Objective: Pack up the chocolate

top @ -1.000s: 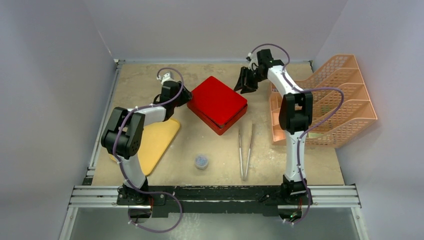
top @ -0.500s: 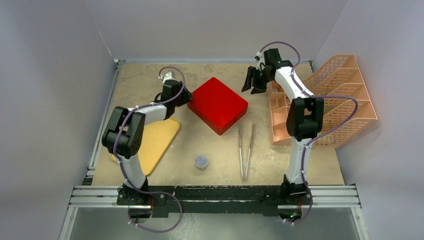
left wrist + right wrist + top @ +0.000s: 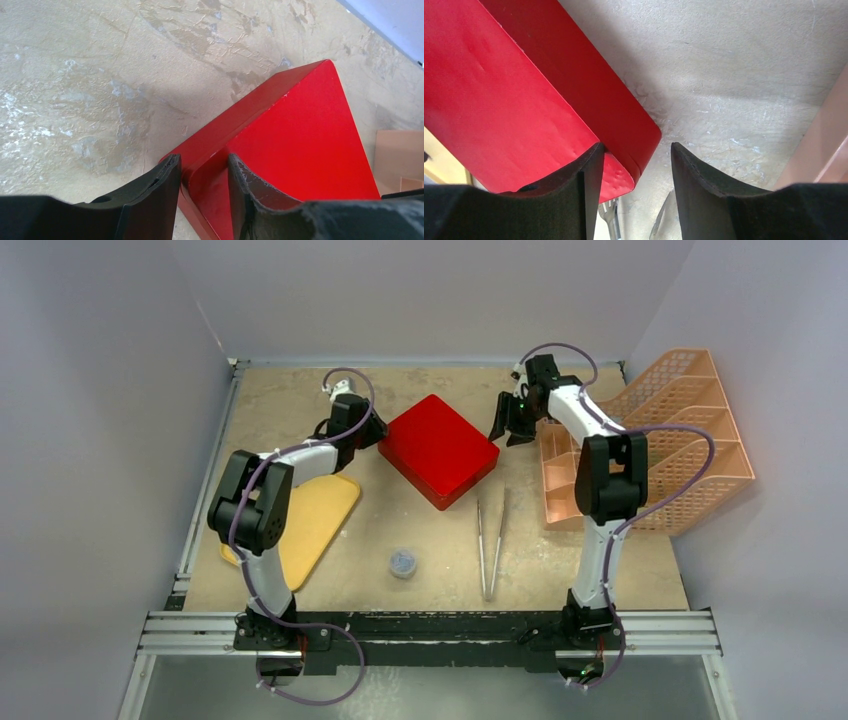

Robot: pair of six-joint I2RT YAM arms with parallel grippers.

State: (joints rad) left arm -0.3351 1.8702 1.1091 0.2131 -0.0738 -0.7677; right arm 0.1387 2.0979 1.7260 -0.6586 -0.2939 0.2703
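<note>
No chocolate shows in any view. A closed red box (image 3: 440, 445) lies at the back middle of the table. My left gripper (image 3: 375, 435) is at its left corner; in the left wrist view the fingers (image 3: 202, 162) are part open around that corner of the box (image 3: 300, 140). My right gripper (image 3: 508, 425) is at the box's right corner. In the right wrist view it (image 3: 636, 147) is open, with the corner of the box (image 3: 499, 100) between the fingers and the left finger over the lid.
Metal tweezers (image 3: 490, 540) lie in front of the box, also below my right fingers (image 3: 613, 217). A small round grey-blue cap (image 3: 403, 562) sits near the front. A yellow board (image 3: 310, 525) lies left. Orange stacked trays (image 3: 670, 450) stand right.
The right gripper has moved right and then down to the box's right corner. The box has turned and shifted slightly right, its lid now square on the base. The left gripper barely moved.
</note>
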